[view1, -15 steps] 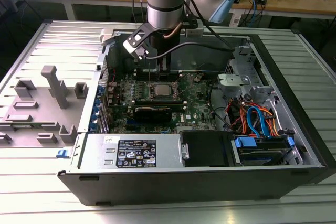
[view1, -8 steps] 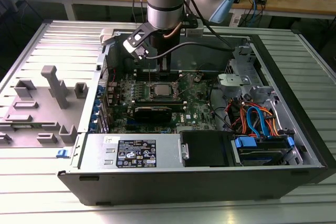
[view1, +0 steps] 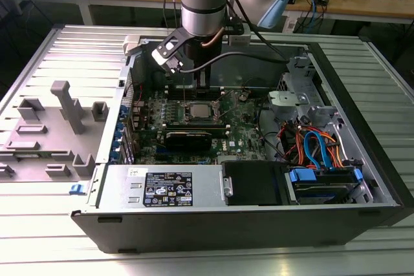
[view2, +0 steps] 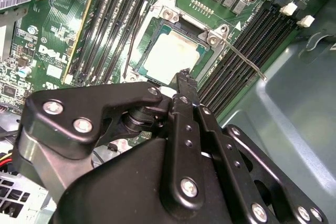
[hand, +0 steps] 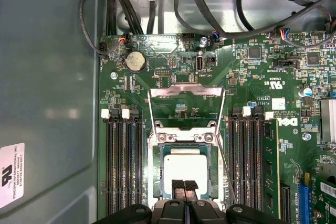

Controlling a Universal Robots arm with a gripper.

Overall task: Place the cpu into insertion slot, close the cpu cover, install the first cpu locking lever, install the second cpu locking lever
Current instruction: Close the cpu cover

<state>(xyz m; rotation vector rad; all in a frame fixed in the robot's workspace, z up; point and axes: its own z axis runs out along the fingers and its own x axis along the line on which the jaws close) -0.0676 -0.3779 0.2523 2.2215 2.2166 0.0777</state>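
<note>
One open computer case (view1: pixel 226 231) lies on the ribbed bench (view1: pixel 65 43), with the green motherboard (hand: pixel 252 93) facing up. The cpu cover (hand: pixel 186 92) appears raised off the insertion slot (hand: pixel 156 166), standing on the side away from my claw (hand: pixel 184 186). The cpu (hand: pixel 186 167) sits flat in that slot. My claw's tips are pressed together, holding nothing, directly over the cpu's nearer edge, with the cover straight ahead beyond it
</note>
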